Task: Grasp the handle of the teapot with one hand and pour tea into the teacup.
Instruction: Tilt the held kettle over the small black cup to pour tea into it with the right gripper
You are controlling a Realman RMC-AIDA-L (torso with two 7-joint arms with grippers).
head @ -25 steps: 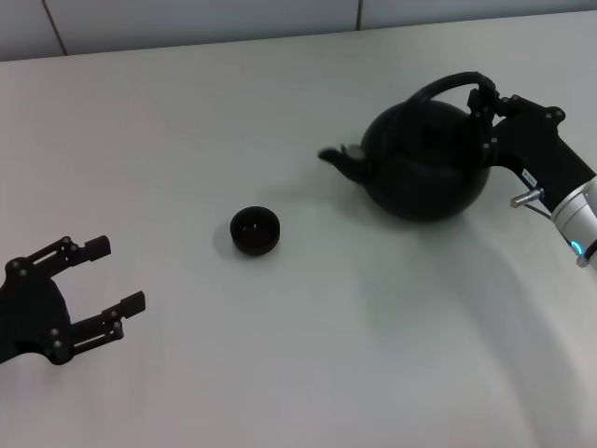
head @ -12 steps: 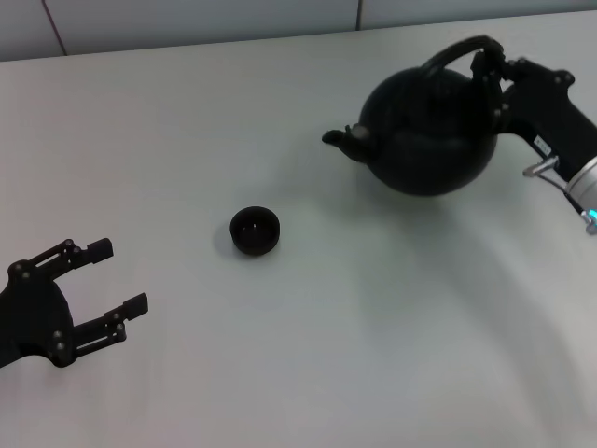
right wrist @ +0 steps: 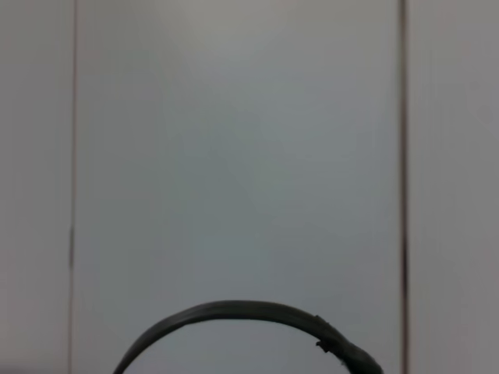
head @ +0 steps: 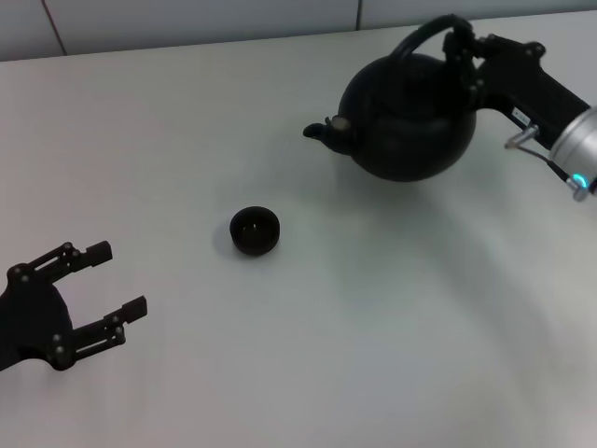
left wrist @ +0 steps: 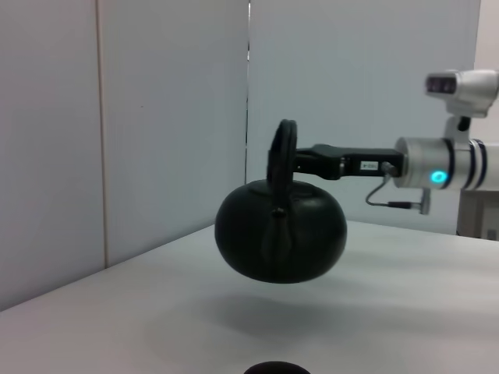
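The right tool [head: 464, 58] is clamped on the handle [head: 431, 35] of the teapot [head: 403, 117], way over on the far right of the counter [head: 308, 355]. The pot hangs clear of the counter; the left wrist view shows a gap and a soft shadow under its belly [left wrist: 281, 230]. It sits pretty much level, not tipped. Its long axis runs spout-to-back, roughly across the counter, and the short spout [head: 322, 133] points toward the robot's left, a bit toward the near side, in the general direction of the teacup [head: 255, 231]. The teacup stands upright on the counter, mouth up, well apart from the pot and nearer the robot than the spout tip. The handle arches over the top of the pot, and the tool grips it on the side away from the spout. The left tool [head: 110, 289] sits low at the near left corner with its fingers spread apart, holding nothing, well away from both cup and pot.
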